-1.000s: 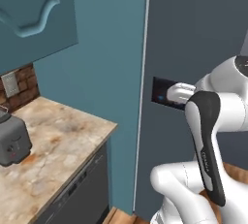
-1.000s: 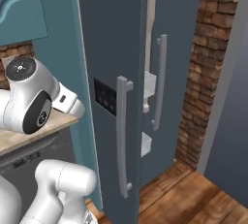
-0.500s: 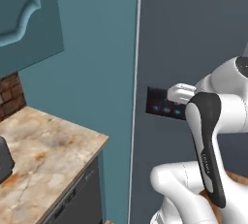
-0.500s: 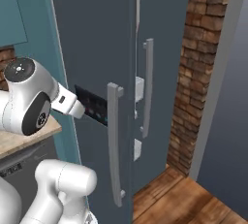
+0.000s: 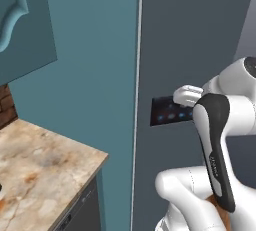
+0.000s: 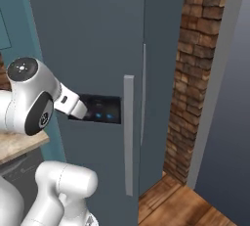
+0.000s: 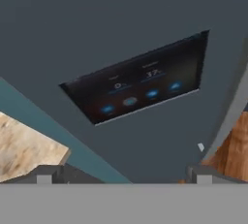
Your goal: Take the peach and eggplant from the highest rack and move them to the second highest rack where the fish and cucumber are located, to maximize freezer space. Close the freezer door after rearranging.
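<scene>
The base has rolled closer; display panel (image 7: 140, 83) digits are too blurred to read.

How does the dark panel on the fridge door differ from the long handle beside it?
The control panel is black, wide and flat, with small blue lights; the door handle is pale grey, tall and narrow, and unlit. The control panel lies flush in the door, while the door handle stands out from it. Both sit on the same closed grey fridge door.

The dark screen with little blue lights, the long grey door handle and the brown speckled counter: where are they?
dark screen with little blue lights (image 7: 138, 85), hand view, middle of its glass.
long grey door handle (image 6: 128, 137), right base view, middle of the upright bar.
brown speckled counter (image 5: 40, 170), left base view, bare top.
</scene>
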